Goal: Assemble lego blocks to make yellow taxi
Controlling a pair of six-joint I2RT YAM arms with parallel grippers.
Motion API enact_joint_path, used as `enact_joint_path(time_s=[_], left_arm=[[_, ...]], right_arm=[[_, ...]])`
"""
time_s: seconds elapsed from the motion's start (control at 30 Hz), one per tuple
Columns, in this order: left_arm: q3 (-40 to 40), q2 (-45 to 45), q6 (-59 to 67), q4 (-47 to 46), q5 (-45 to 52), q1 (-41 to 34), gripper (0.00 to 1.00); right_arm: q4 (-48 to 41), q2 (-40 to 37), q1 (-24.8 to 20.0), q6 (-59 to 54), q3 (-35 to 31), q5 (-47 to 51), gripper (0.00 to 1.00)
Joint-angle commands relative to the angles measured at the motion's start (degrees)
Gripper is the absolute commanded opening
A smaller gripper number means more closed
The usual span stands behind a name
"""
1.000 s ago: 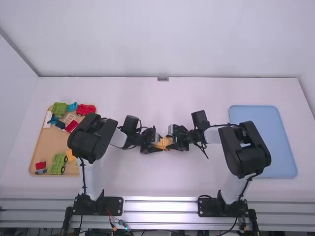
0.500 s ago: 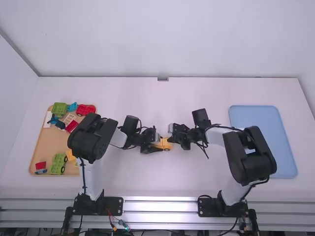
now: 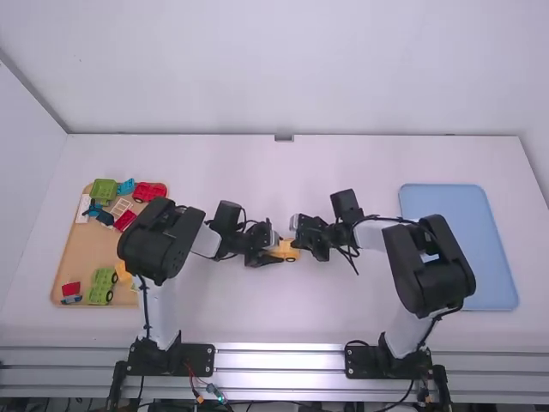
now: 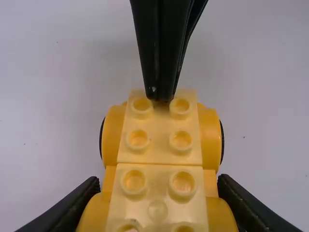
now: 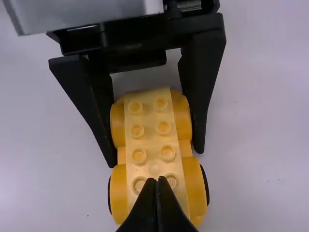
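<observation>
Our left gripper (image 5: 155,156) pinches the yellow chassis (image 5: 150,128); our closed right gripper (image 5: 157,180) could tilt it by pressing too near one end.

Left arm (image 3: 176,225) and right arm (image 3: 431,273), matched in white and black.
Smooth white links (image 3: 163,316) meet bulky, rounded black casings (image 3: 154,249), with thin black cables (image 3: 146,311) alongside. The left base plate (image 3: 194,359) and right base plate (image 3: 364,362) are black and dotted with small pale screws; red wires (image 3: 190,371) show near the left one. The left end effector (image 3: 277,250) has black, tapering fingers (image 5: 205,82) and a grey block (image 5: 87,12); the right end effector (image 3: 294,232) is black too.
</observation>
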Motion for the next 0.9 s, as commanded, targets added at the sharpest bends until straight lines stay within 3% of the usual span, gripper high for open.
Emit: enact_joint_path(time_s=[0.0,0.13,0.33,0.47,0.57,0.63,0.67,0.7,0.73,0.77,0.83,0.87], left_arm=[[-0.98,1.51,-0.22,-1.07,-2.6,-0.35,0.25],[-0.96,1.51,-0.22,-1.09,-2.8,-0.35,0.25],[-1.01,1.51,-0.22,-0.85,-2.78,-0.33,0.25],[-0.72,1.51,-0.24,-0.96,-2.8,-0.33,0.25],[-0.17,1.51,-0.24,-1.11,-2.82,-0.33,0.25],[0.59,1.51,-0.26,-1.11,-2.82,-0.33,0.25],[0.63,1.51,-0.26,-1.14,-2.82,-0.33,0.26],[1.2,1.51,-0.22,-1.22,-2.84,-0.33,0.27],[1.36,1.51,-0.22,-1.31,-2.89,-0.33,0.28],[2.08,1.51,-0.5,-1.62,-3.85,-0.33,0.29],[2.64,1.51,-2.16,-1.53,-5.42,-0.35,0.33],[3.21,1.51,-3.72,-1.57,-6.95,-0.35,0.43]], right_arm=[[-2.08,2.67,1.07,0.24,0.0,7.78,0.0],[-6.08,2.67,1.88,0.04,1.11,12.15,0.0],[-4.35,2.64,3.5,0.04,1.2,12.96,0.0],[-2.05,1.07,2.34,0.15,2.8,5.46,0.0],[-3.39,-3.39,-0.22,-2.03,3.43,-3.3,0.08],[-4.0,-6.91,-3.41,-2.25,3.69,-8.55,0.26],[-4.04,-7.43,-3.91,-2.05,3.72,-8.94,0.28],[-4.37,-9.38,-5.86,0.09,3.67,-8.94,0.62],[-4.48,-9.86,-6.29,0.83,3.65,-8.66,0.68],[-5.62,-12.35,-8.17,3.91,3.32,-6.54,0.98],[-6.29,-14.03,-9.29,5.57,2.69,-5.03,0.98],[-6.69,-14.99,-10.01,5.84,2.14,-4.42,0.98]])
